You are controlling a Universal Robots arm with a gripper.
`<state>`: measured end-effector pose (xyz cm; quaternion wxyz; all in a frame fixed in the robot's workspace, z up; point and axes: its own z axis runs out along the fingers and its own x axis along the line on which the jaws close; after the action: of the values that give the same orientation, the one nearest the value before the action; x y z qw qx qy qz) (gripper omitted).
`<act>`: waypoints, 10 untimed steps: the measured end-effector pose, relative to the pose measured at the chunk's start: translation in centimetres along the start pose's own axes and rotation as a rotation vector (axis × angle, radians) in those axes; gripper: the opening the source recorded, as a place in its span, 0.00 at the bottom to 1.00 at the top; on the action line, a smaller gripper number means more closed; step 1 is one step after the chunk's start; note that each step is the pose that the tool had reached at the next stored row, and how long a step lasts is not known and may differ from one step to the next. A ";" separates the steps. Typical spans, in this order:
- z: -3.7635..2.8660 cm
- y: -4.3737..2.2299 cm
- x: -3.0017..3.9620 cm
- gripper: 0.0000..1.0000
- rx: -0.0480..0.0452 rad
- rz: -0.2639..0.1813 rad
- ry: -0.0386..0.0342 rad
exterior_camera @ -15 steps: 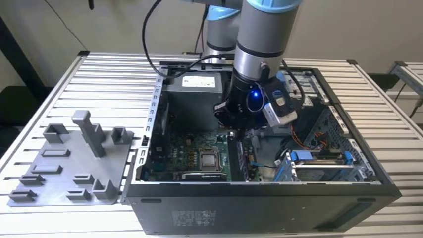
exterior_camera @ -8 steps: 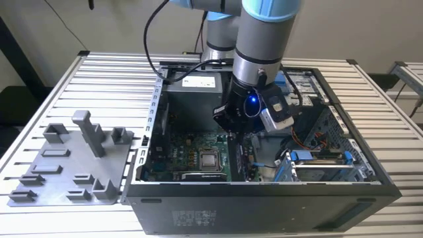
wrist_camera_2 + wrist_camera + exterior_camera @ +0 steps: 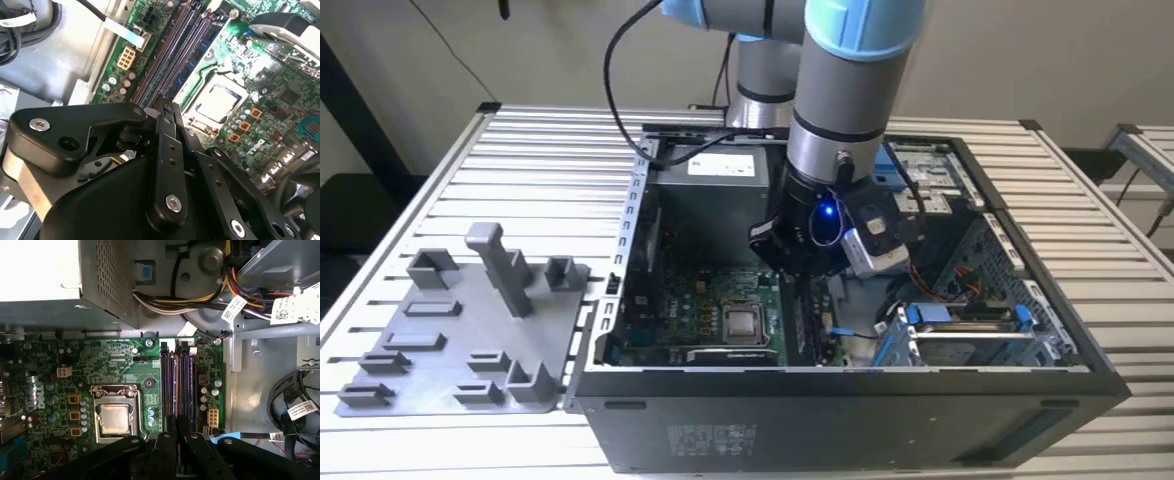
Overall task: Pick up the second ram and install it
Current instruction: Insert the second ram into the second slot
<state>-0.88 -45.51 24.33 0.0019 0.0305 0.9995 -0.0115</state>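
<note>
With fingers pinched narrow and no second ram visible between them, hand (image 3: 172,432) sits just over the memory slots (image 3: 177,385), aligned lengthwise, apparently for pressing down.

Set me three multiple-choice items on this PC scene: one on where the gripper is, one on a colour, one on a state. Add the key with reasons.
1. Where is the black gripper?
A. Down inside the open black computer case, over the green motherboard
B. Outside the case, off to one side
C. Raised well above the case

2. What colour is the moulded plastic tray at the exterior view's left?
A. Red
B. Yellow
C. Grey

3. In what state is the square silver processor in its socket?
A. Covered by a fan cooler
B. Uncovered, metal top showing
C. Lying on the tray

Key: 1 A, both wrist views look past the gripper onto the motherboard close below. 2 C, the tray is plain grey. 3 B, its bare metal lid shows in the first wrist view.
</note>
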 end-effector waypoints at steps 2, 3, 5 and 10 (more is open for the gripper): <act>0.27 -0.04 0.02 0.13 -0.0002 0.000 0.0000; 0.42 -0.06 0.05 0.13 -0.0003 0.000 -0.0001; 0.69 -0.07 0.10 0.13 -0.0001 0.000 0.0000; 1.16 -0.08 0.31 0.13 -0.0001 0.000 0.0000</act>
<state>-1.19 -45.60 23.17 0.0019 0.0305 0.9995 -0.0114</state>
